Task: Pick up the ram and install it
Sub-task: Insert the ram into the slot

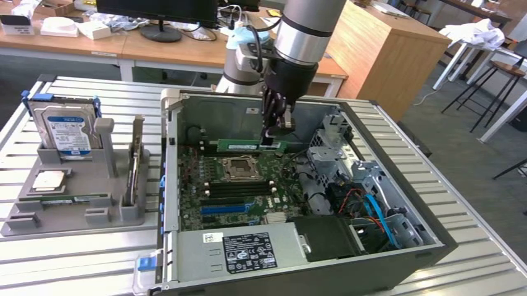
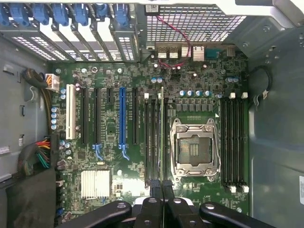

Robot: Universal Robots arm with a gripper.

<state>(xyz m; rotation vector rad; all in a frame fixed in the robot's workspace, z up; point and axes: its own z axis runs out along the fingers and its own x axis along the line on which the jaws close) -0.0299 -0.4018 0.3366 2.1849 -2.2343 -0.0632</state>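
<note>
Currently gripper point(image 1: 272, 140) is clamped on the ram point(image 1: 244, 146), inside the open pc case point(image 1: 379, 271). Ext view: stick is level, long edge running 9-to-3. Fingers pinch it near its 3 o'clock end, so most of the board sticks out toward 9 from the grip. Ram shows at 12 o'clock of the cpu socket point(image 1: 240, 166) and looks lifted off the mobo point(image 1: 197, 179), not touching it afaict

Wrist view: ram point(image 2: 162, 133) is edge-on, a thin line coming straight out from btw the two fingers point(image 2: 155, 189), gripper point(image 2: 162, 187) shut tight on it. It lines up w/ the dimm slots point(image 2: 153, 142) just beside the cpu socket point(image 2: 194, 149), btw that and the blue pcie slot point(image 2: 122, 118)

Hard to make out:
- which slot of that bank it's over, can't tell
- chips + label hidden in wrist view since it's edge-on
- held end of the stick is covered by the fingers in both views
- arm point(image 1: 305, 31) is cut off at the 12 o'clock edge of ext view

Outside the case at 9 o'clock: grey holder point(image 1: 82, 213) w/ hard drive point(image 1: 68, 132) and cpu chip point(image 1: 49, 180), well apart from the gripper
</note>
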